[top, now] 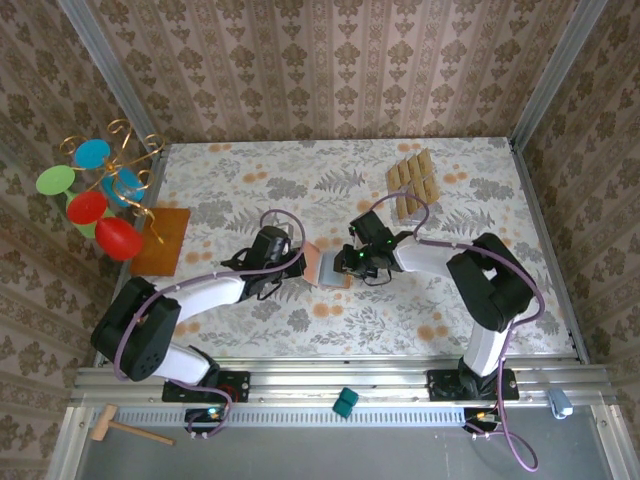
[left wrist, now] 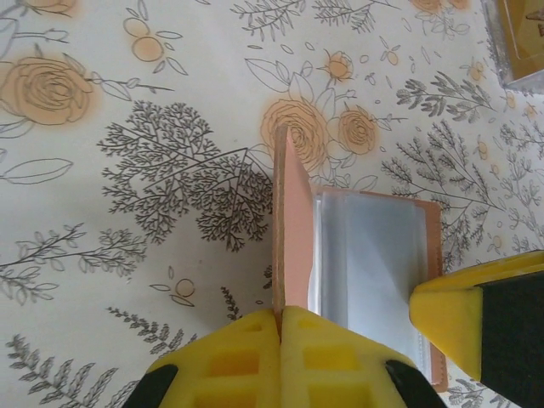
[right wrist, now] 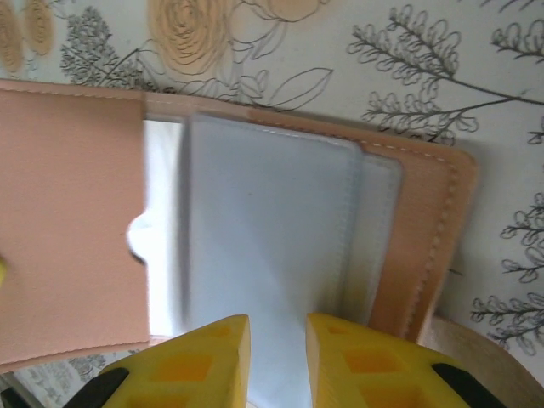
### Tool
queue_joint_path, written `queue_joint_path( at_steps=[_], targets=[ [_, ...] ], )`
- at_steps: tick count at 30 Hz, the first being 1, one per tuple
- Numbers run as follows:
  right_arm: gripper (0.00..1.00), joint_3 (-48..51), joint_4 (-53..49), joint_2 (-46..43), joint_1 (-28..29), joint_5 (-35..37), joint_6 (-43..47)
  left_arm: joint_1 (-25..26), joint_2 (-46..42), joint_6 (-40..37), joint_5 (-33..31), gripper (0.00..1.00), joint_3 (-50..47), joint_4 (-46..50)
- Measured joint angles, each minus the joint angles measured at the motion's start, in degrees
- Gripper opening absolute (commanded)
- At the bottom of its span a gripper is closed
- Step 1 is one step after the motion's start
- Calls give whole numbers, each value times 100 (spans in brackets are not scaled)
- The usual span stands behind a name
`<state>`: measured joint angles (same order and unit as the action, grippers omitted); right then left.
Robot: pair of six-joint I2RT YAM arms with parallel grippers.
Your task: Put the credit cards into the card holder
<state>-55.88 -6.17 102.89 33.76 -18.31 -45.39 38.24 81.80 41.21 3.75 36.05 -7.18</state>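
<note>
- Step in hand: opening the card holder (top: 326, 266) and readying a pocket; no card is loaded yet, so the task is at an early stage by my reckoning
- My left gripper (left wrist: 279, 325) is clamped tight on the edge of the cover flap (left wrist: 294, 221), holding that flap upright while the other half lies flat on the floral table (top: 450, 300)
- My right gripper (right wrist: 277, 348) sits over the grey lining (right wrist: 263, 238), jaws a narrow gap apart with the lining showing between them; I cannot tell whether they nip a pocket leaf or only press on it
- No card is in either gripper
- The credit cards (top: 413, 183) lie in rows at the far right of the table, well apart from the holder and beyond my right arm
- The holder is at mid-table, between my two grippers, touching both
- Next move, as I judge it: the left lets go of the flap and it goes down flat, the right stays on the lining, holding the holder in place
- Risk: the thin cards lie flat, so lifting a single one may be fiddly
</note>
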Motion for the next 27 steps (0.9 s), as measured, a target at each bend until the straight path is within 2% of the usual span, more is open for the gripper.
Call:
queue_joint_path(
  at_steps=[1,4,7,11,17,27],
  targets=[
    [25,0,7,24,0,13,0,0,-13,7,-37,24,-11,7],
    [25,0,20,72,-2,44,2,-2,-17,24,-157,44,-20,50],
    [25,0,35,79,-9,79,0,-2,-17,-92,-321,57,-15,214],
    [24,0,66,101,-13,98,2,-20,11,-356,-568,60,122,704],
    [24,0,127,127,-17,116,4,-127,450,-813,-973,62,822,1558],
    [24,-76,118,162,-52,140,52,-101,1016,-1088,-1137,62,1016,2006]
  ],
)
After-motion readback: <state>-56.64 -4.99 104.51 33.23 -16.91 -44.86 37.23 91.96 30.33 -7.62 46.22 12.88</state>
